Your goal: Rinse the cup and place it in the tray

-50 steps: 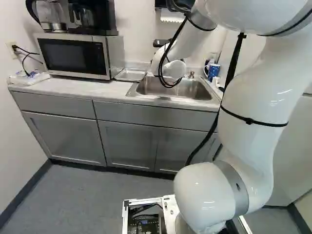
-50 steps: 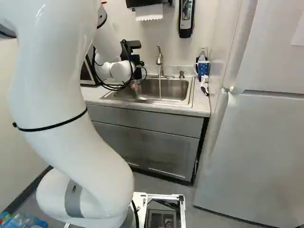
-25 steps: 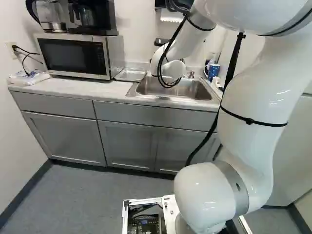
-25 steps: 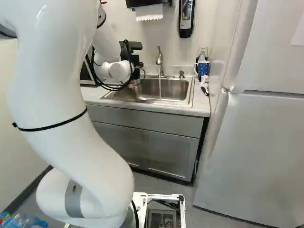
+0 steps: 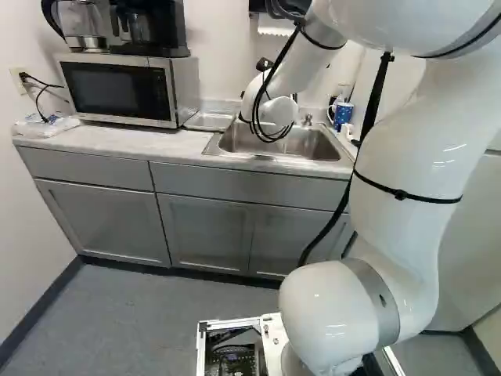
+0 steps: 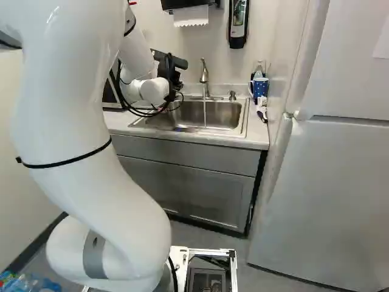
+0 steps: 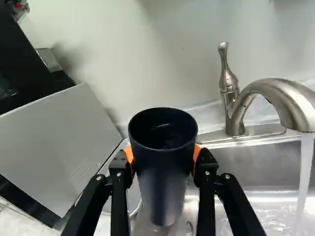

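At the sink [image 6: 225, 114], my gripper [image 6: 172, 78] grasps the dark cup [image 7: 164, 179] between its orange pads [image 7: 129, 154], open mouth in view, with water [image 7: 304, 172] running from the faucet [image 7: 266, 88], apart from it.

The arm [image 5: 407, 160] is white — grey-banded; black cables [image 5: 272, 139] loop; fingers [image 7: 118, 196] have orange pads [image 7: 129, 154].

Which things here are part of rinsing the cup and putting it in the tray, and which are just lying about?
For the job:
- dark cup, held in the gripper
- running water from the faucet
- sink
- tray beside the microwave

Just around:
- that microwave
- blue mug
- paper towels
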Motion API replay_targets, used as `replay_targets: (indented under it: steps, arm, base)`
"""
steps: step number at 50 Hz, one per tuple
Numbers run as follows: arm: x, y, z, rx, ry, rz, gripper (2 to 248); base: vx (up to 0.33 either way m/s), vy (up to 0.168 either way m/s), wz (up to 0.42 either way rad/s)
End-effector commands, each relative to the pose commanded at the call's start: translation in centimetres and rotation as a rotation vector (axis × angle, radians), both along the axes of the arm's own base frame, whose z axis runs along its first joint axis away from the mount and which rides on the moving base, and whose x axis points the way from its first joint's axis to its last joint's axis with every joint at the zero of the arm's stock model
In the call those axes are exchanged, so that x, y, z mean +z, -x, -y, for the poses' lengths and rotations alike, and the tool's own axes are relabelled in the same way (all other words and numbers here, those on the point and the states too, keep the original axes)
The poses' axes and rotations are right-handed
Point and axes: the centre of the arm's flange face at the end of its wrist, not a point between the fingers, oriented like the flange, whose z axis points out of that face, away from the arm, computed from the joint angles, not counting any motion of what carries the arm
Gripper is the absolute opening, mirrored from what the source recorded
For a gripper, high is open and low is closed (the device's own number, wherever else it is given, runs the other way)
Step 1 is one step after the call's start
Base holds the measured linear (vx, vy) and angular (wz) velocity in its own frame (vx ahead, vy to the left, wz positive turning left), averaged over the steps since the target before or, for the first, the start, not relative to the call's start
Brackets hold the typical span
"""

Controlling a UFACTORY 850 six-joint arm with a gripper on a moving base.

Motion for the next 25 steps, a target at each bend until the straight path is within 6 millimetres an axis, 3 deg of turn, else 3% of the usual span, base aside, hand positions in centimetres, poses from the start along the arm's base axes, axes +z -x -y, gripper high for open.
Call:
replay_targets:
  steps: [25]
  arm:
    - [0.00, 0.00, 0.00, -0.026, -0.260, -0.021, 125]
  base:
    - [0.000, 0.000, 0.000]
